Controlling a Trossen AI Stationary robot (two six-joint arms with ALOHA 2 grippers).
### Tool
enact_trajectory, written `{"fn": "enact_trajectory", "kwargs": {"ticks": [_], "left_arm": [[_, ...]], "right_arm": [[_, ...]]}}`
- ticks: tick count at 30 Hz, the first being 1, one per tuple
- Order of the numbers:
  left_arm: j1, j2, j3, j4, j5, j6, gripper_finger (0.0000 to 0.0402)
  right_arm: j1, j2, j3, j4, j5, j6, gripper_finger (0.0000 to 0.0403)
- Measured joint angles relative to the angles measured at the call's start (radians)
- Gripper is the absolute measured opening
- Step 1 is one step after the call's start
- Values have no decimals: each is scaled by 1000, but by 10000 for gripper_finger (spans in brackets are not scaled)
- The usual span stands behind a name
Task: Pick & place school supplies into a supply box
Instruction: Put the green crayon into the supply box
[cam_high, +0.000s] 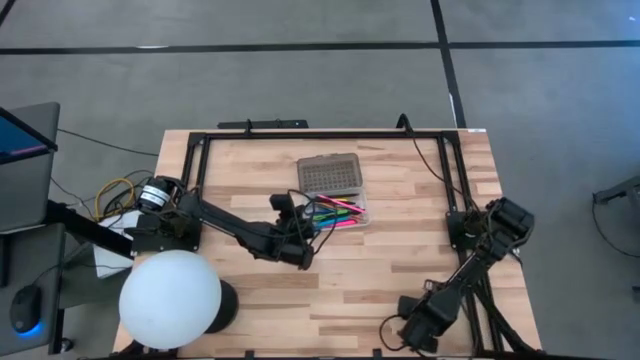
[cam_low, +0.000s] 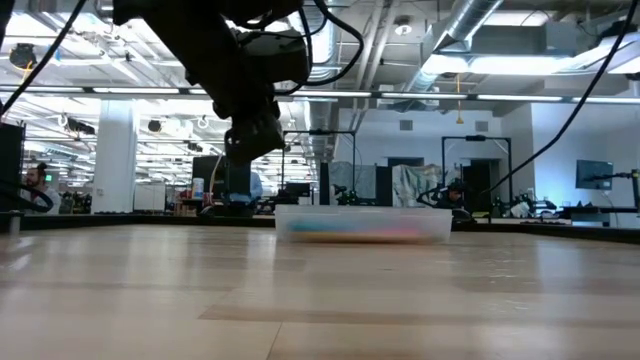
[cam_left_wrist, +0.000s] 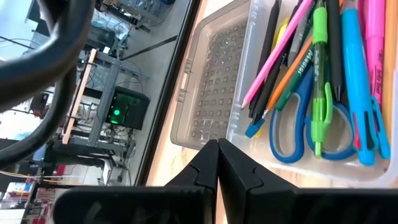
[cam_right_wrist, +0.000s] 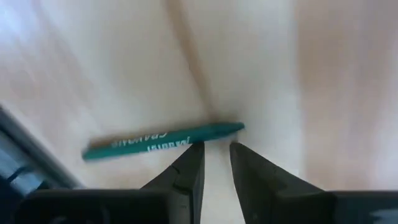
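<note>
The supply box stands open at the table's middle. Its grid-textured lid (cam_high: 329, 175) lies flat on the far side. Its clear tray (cam_high: 345, 213) holds several school supplies: pink, orange, green, blue and black pens (cam_left_wrist: 323, 68) and blue-handled scissors (cam_left_wrist: 311, 134). My left gripper (cam_left_wrist: 217, 155) is shut and empty, hovering just left of the tray (cam_high: 303, 228), above the table (cam_low: 245, 150). One green pen (cam_right_wrist: 161, 142) is held just over the wood near the front right. My right gripper (cam_right_wrist: 216, 155) points down, its fingers slightly apart with the pen between them.
A large white sphere (cam_high: 170, 298) on a dark stand sits at the front left corner. A black frame (cam_high: 320, 134) runs along the table's far edge and sides. Bare wood (cam_high: 360, 280) lies between the box and the front edge.
</note>
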Motion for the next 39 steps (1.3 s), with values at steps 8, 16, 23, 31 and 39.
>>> {"fn": "enact_trajectory", "kwargs": {"ticks": [8, 16, 23, 31, 39], "left_arm": [[-46, 0, 0, -40, -66, -20, 0], [-89, 0, 0, -65, -108, -28, 0], [-90, 0, 0, -110, -111, -87, 0], [-90, 0, 0, -113, -106, -89, 0], [-90, 0, 0, -109, -106, -89, 0]], "right_arm": [[-16, 4, 154, -225, 228, -90, 74], [-15, 3, 245, -204, 274, 74, 74], [-13, 8, 246, -35, 249, 296, 74], [-23, 77, 246, -29, 225, 327, 74], [-24, 106, 246, 17, 188, 288, 74]]}}
